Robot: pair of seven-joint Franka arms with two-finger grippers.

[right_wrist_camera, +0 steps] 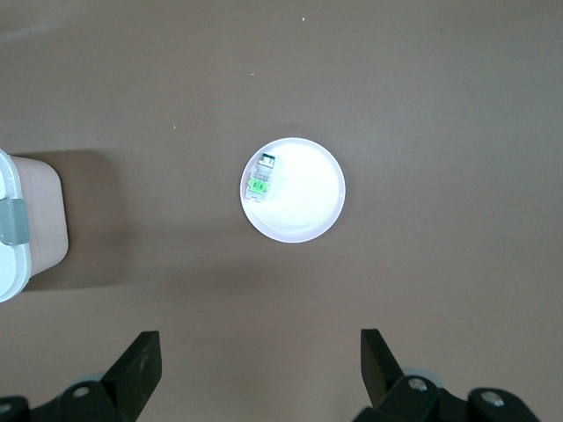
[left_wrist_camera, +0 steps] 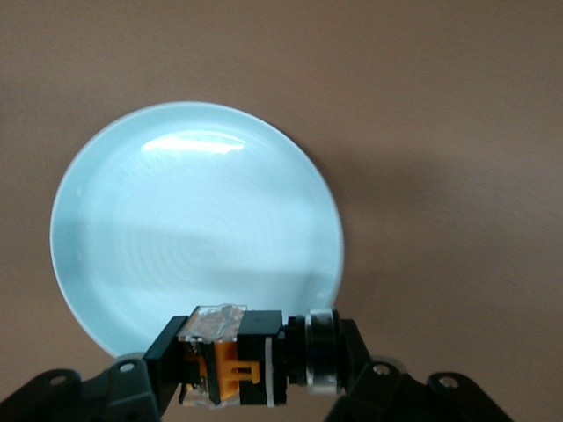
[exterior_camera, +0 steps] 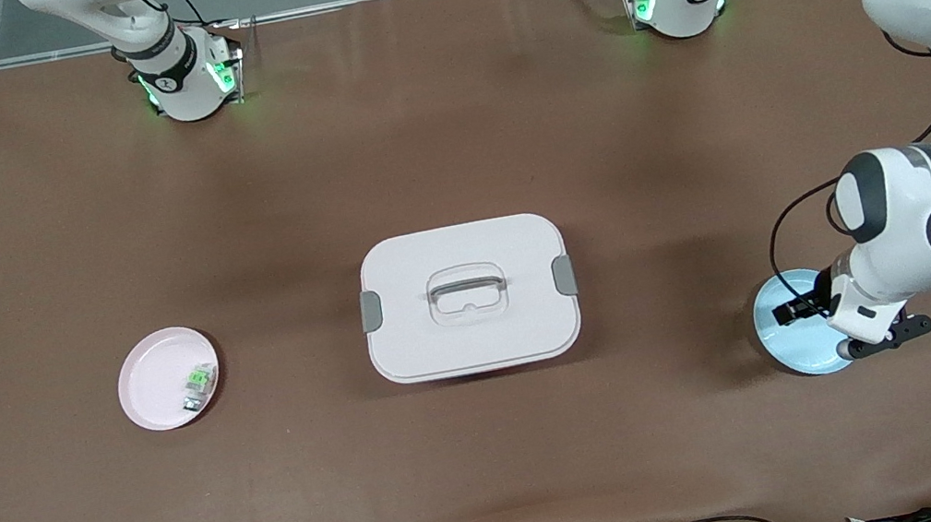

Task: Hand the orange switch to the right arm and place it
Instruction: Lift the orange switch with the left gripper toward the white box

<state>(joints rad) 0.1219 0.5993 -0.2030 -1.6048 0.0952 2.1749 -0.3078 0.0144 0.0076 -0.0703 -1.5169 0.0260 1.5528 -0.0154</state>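
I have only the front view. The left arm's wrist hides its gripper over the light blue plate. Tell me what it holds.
Observer: The left gripper is shut on the orange switch, a tiny black-and-orange push-button part, over the round light blue plate.
Operator: Report what is on that plate.
Observer: The plate's face that shows in the left wrist view is bare.
Operator: Give me the right gripper.
Observer: The right gripper is open, high above the table, looking down on the round pink plate holding the small green-and-white part.
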